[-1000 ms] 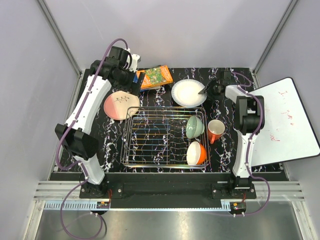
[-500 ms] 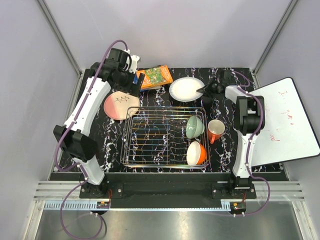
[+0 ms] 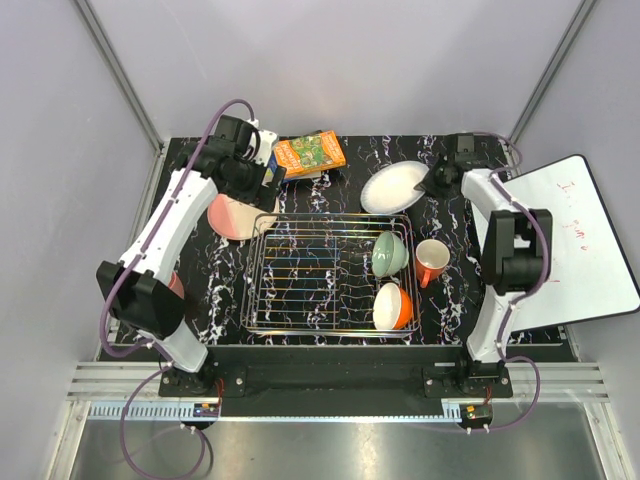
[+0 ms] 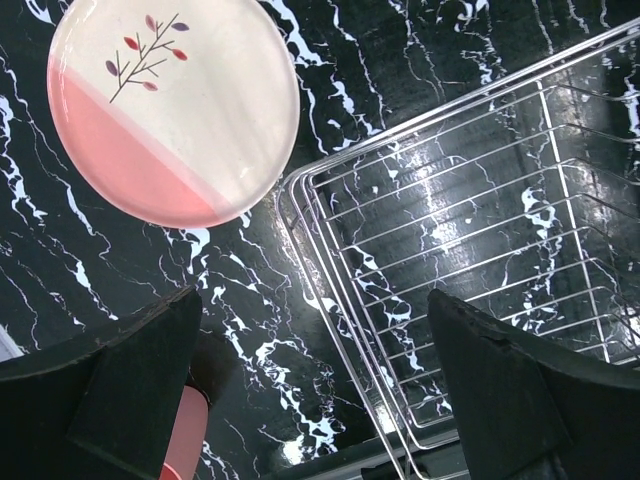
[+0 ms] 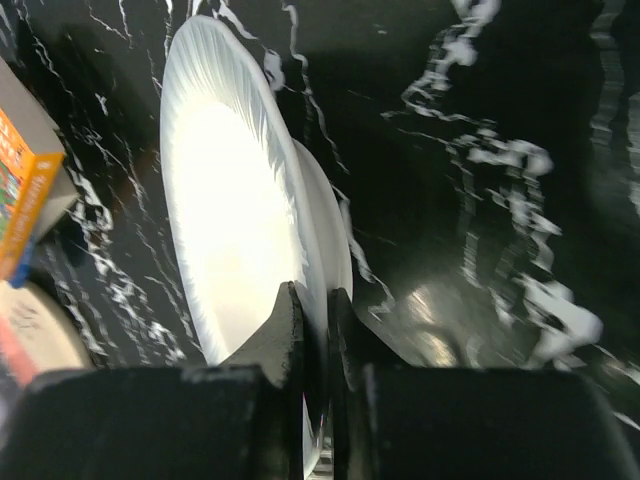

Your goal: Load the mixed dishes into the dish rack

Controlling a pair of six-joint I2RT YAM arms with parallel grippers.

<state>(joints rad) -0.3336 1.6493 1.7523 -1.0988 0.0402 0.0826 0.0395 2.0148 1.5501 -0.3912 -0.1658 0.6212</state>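
Colourful books (image 3: 310,153) stacked at the far edge of the table (image 3: 452,312), orange-and-green cover on top. Tabletop black with white veining. To my right, a whiteboard (image 3: 575,240) lies tilted, with faint red writing. Pale grey walls surround everything.

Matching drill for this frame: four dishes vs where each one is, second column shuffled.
1 round white plate
2 round pink-and-cream plate
3 pale green bowl
4 orange-red mug

A inside the silver wire dish rack
B on the black marbled table, right of rack
C pinched by the right gripper
D on table, left of rack

1-C, 2-D, 3-A, 4-B
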